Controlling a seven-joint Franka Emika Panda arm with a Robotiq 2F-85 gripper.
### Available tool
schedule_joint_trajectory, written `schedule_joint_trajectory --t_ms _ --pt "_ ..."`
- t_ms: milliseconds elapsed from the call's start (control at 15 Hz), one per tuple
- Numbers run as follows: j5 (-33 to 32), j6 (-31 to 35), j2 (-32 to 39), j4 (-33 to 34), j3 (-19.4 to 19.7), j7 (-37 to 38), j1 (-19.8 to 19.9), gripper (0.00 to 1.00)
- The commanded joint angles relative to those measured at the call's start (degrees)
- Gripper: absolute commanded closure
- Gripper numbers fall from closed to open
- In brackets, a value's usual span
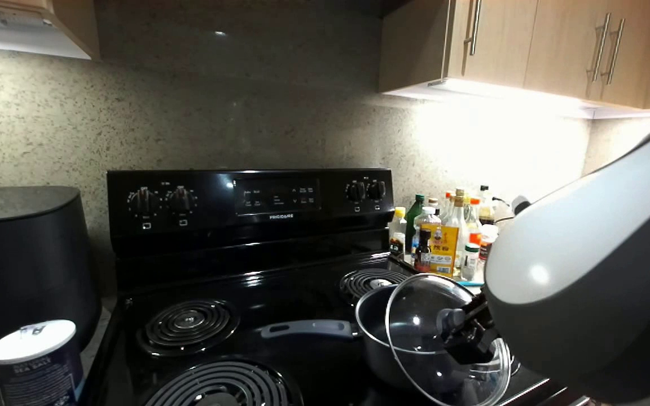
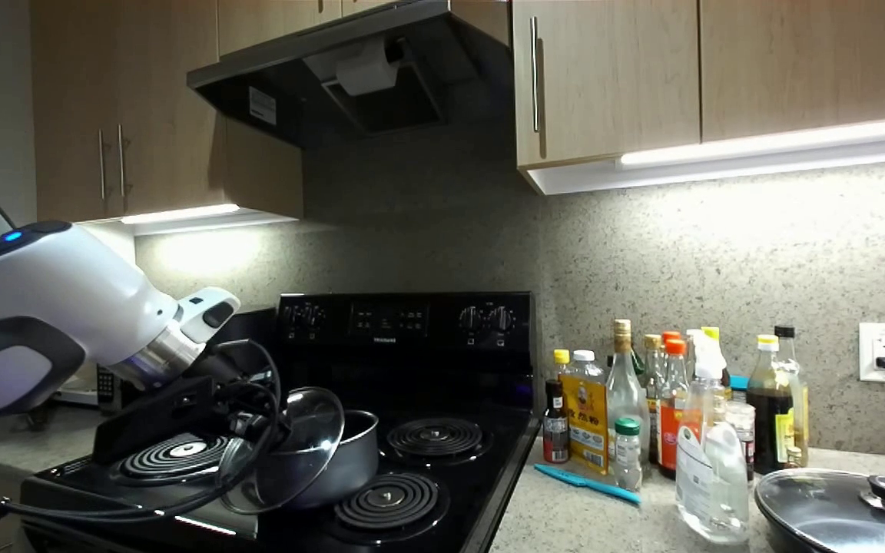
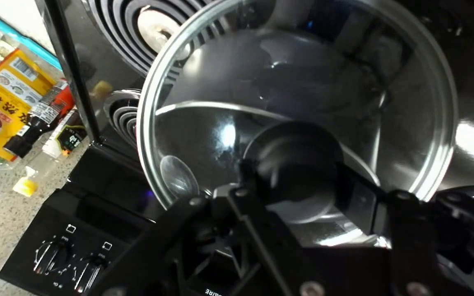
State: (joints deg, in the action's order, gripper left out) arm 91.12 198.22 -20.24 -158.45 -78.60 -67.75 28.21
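Note:
My gripper (image 3: pixel 292 176) is shut on the dark round knob (image 3: pixel 296 144) of a glass lid (image 3: pixel 204 135), one finger on either side of it. In both exterior views the lid (image 1: pixel 415 316) is steeply tilted beside and partly in front of a grey pot (image 2: pixel 362 461). Whether the lid's rim touches the pot cannot be made out. The pot, with its grey handle (image 1: pixel 309 328), stands on the black stove, and its rim shows through the glass. Part of the gripper (image 2: pixel 270 422) is hidden behind cables in an exterior view.
Coil burners (image 1: pixel 189 321) surround the pot, with the control panel (image 1: pixel 280 197) behind. Bottles and a yellow box (image 2: pixel 587 422) crowd the counter beside a spray bottle (image 2: pixel 711 476) and a lidded pan (image 2: pixel 842 507). A salt canister (image 1: pixel 37 366) stands opposite. The range hood (image 2: pixel 350 77) overhangs the stove.

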Motion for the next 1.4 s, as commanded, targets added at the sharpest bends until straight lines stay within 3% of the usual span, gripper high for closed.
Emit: schedule_joint_trajectory --t_ms 0,200,267,933,1333 --pt "-0.75 -0.15 -0.40 0.13 -1.64 0.00 2.02 0.52" --pt "-1.24 -0.18 -1.04 0.20 -2.67 0.00 3.27 0.52" --pt "-1.24 -0.18 -1.16 0.20 -2.79 0.00 3.27 0.77" --pt "12.05 -0.39 -16.26 0.00 -1.83 -0.49 -4.17 0.77" --pt "9.71 -0.56 -27.03 0.71 1.26 4.89 -8.96 0.77"
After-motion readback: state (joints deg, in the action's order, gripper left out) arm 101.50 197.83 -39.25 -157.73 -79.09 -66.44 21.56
